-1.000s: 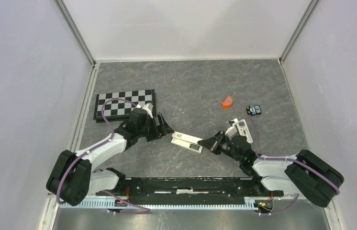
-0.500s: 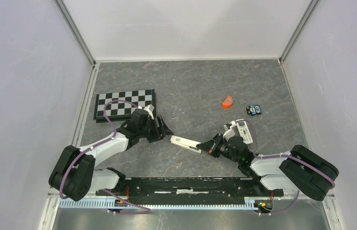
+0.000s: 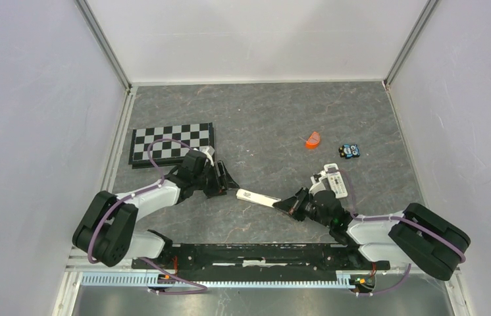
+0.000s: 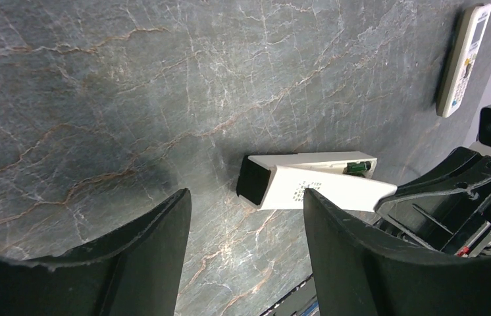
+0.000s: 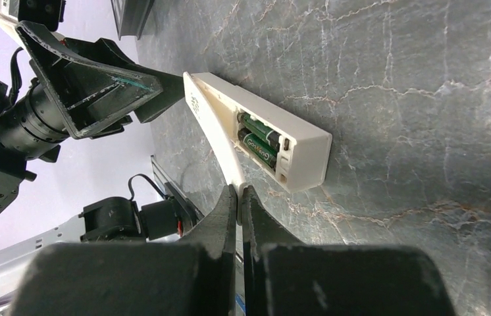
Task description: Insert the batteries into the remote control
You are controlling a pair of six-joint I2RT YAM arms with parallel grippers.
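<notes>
The remote (image 3: pixel 256 197) lies back-up near the middle of the counter (image 3: pixel 262 118), toward the near edge, with both batteries (image 5: pixel 259 139) in its recess. The right hand (image 5: pixel 237 191) is pressed together, pinching the thin white cover (image 4: pixel 328 187). The left hand (image 3: pixel 228 182) is spread just beside the remote's left end.
</notes>
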